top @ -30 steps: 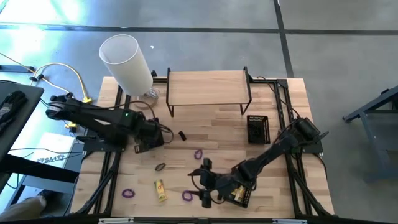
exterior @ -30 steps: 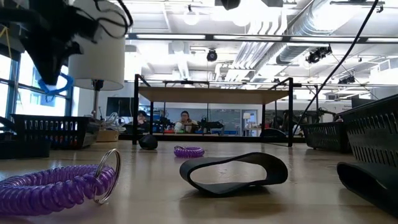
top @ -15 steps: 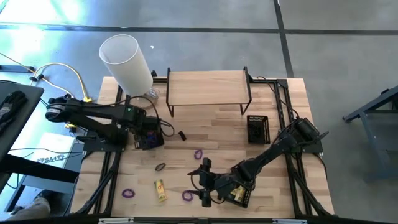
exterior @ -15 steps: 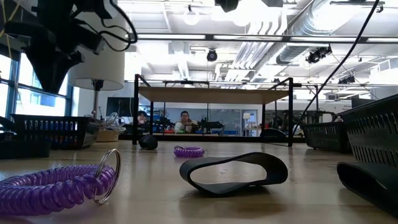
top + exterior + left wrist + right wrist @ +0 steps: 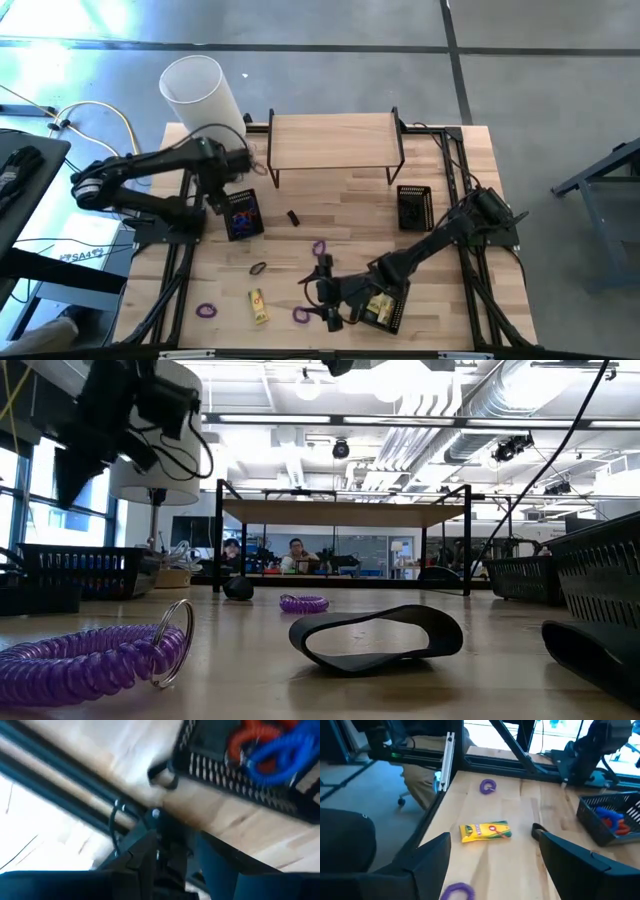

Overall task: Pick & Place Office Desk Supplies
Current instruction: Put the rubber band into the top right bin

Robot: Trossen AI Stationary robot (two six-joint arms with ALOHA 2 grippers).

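We see a pale, striped-plank wood worktop (image 5: pixel 340 215) framed in black. A black mesh tray (image 5: pixel 243 214) holds a blue coil (image 5: pixel 280 755) and a red-orange coil (image 5: pixel 250 732). On the wood lie purple coils (image 5: pixel 206 311), a black band loop (image 5: pixel 259 269), a small black block (image 5: pixel 294 218) and a yellow box (image 5: pixel 485 831) with red and green print. The tall cylinder (image 5: pixel 203 100) is white.
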